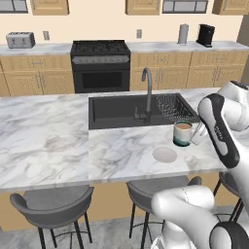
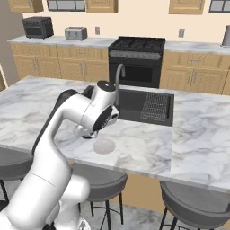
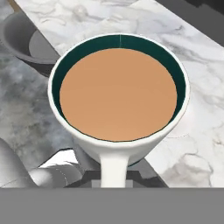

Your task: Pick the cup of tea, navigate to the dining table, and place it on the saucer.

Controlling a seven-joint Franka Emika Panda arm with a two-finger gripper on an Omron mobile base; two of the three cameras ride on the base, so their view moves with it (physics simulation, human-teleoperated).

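While the gripper (image 1: 195, 134) grips the cup of tea (image 1: 182, 133) by its handle, right of frame centre above the dining table (image 1: 48, 141), it should ease lower-left, level, onto the saucer (image 1: 164, 154).

Even, bright, flat rendered light, no clear source. Soft faint shadows under the stools (image 1: 53, 204) and in the sink (image 1: 121, 109). No glare on the marble (image 1: 44, 136). Base views sharp, no edge distortion. Hand view a bit soft, pixelated close-up of the cup (image 3: 119, 96).
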